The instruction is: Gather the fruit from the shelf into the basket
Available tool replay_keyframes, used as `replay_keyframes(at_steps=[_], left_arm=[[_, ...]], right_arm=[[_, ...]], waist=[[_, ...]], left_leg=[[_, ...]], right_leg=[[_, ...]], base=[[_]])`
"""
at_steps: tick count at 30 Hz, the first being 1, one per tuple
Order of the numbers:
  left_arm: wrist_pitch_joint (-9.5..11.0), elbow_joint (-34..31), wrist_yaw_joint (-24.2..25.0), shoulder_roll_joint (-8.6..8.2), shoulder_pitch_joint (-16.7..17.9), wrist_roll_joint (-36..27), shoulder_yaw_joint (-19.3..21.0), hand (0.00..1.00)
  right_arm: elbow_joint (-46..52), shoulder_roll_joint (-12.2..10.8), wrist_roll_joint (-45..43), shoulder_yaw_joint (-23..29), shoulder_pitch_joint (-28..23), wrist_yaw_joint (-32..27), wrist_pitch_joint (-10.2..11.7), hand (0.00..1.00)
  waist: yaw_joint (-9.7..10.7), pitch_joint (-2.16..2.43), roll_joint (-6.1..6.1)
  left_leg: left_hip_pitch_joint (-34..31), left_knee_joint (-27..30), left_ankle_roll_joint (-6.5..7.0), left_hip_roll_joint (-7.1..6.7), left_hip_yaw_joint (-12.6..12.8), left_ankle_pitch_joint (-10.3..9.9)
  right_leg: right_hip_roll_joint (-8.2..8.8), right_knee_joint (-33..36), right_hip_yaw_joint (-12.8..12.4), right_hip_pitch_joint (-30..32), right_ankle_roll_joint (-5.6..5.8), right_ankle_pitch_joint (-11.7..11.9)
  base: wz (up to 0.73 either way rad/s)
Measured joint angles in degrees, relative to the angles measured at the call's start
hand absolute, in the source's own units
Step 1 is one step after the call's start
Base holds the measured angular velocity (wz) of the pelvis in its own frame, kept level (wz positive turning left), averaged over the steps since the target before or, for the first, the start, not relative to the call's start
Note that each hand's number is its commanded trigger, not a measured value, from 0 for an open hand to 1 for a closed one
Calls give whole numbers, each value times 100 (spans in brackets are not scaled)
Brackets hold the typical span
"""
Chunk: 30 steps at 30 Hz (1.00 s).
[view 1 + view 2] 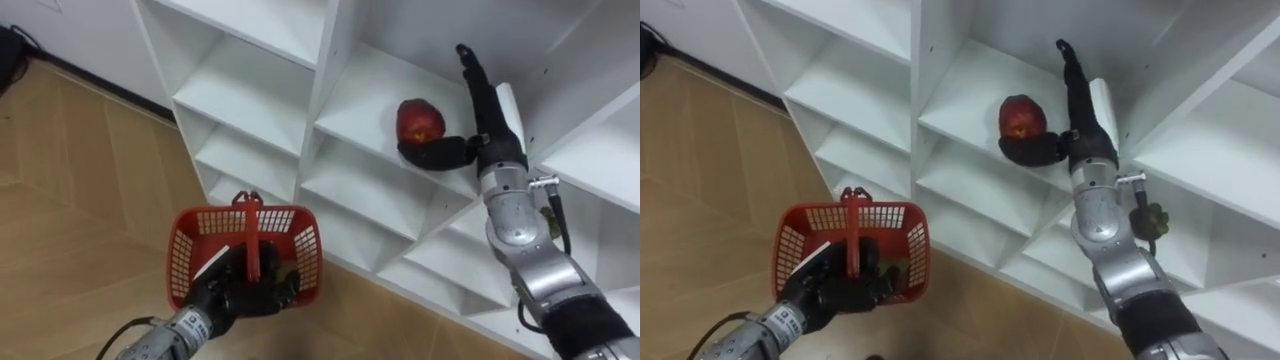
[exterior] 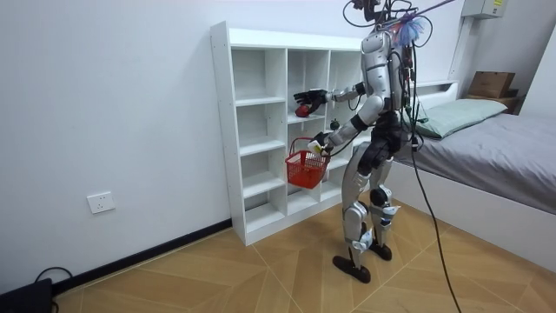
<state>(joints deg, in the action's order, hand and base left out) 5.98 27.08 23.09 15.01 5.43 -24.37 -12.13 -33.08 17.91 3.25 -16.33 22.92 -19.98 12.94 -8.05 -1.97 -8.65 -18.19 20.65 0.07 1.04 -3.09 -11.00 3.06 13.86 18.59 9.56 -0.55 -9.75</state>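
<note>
L robot hand (image 1: pixel 243 292) gripped the red basket (image 1: pixel 186 232) by its handle, below the closet (image 1: pixel 262 72) front. Red fruit (image 1: pixel 420 120) sat on a closet shelf w/ my R robot hand (image 1: pixel 488 125) open beside it, fingers straight, thumb touching.

The apple (image 1: pixel 420 122) has glossy red skin that shows a yellow-orange patch. The closet (image 1: pixel 260 110) looks like smooth white laminate, matt to faintly satin. My basket (image 1: pixel 182 262) is red plastic moulded in an open lattice, its handle (image 1: pixel 250 235) plain plastic too. My right hand (image 1: pixel 492 130) is matt black above a silver metal forearm, and my left hand (image 1: pixel 240 292) is the same black. The floor (image 1: pixel 80 180) is smooth wood with a low sheen.
</note>
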Motion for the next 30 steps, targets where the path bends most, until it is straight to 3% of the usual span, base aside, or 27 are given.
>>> replay_keyframes(at_steps=[5,9,18,30], left_arm=[[-11,123,-20,62,-10,6,-33,100],[-74,235,-138,153,-106,28,-181,100],[-203,240,-169,181,-115,34,-233,100],[-364,251,-165,164,-219,37,-505,100]], right_arm=[[-257,88,149,10,252,11,-38,0],[-574,119,320,7,460,23,-67,0],[-945,135,355,56,660,52,-236,0],[-1362,187,841,3,828,520,-247,0]], waist=[[0,-19,-31],[1,-72,-103],[-55,-76,-126],[-192,-105,-83]], left_leg=[[-121,54,13,-2,-3,8],[-263,111,32,-18,-3,21],[-350,111,72,-73,-23,44],[-357,123,53,-56,-12,63]], right_leg=[[68,120,22,158,10,-7],[94,181,49,281,14,-9],[112,196,60,365,26,-9],[84,202,48,355,24,-8]], base=[[0],[3],[2],[0]])
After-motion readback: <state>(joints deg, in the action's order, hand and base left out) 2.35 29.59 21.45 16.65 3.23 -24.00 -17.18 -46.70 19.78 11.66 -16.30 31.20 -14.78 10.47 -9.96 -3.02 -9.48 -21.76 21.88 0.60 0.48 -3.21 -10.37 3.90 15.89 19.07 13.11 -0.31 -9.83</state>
